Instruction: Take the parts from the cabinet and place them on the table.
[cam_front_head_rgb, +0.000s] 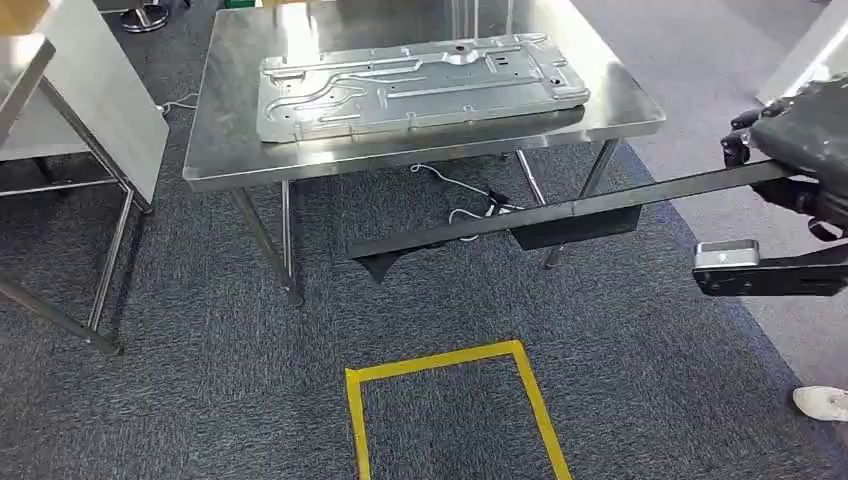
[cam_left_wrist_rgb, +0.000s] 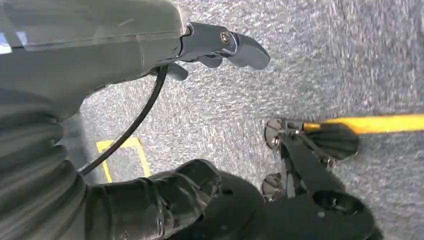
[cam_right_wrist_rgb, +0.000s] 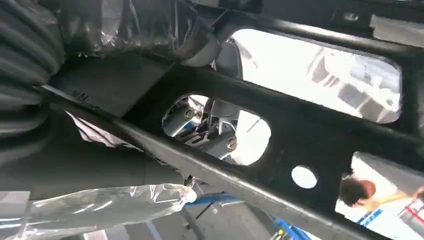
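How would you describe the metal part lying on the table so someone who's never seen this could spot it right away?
Find the steel table on the grey carpet. Lying flat across its top is a large silvery stamped sheet-metal panel, ribbed and dotted with holes. It is pale and flat, unlike the long black bar carried in front of the table by the right hand.

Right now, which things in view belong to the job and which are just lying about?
Job: long black part held by the right hand; silver panel on the steel table.
Lying about: yellow floor tape; cable under the table; white shoe.
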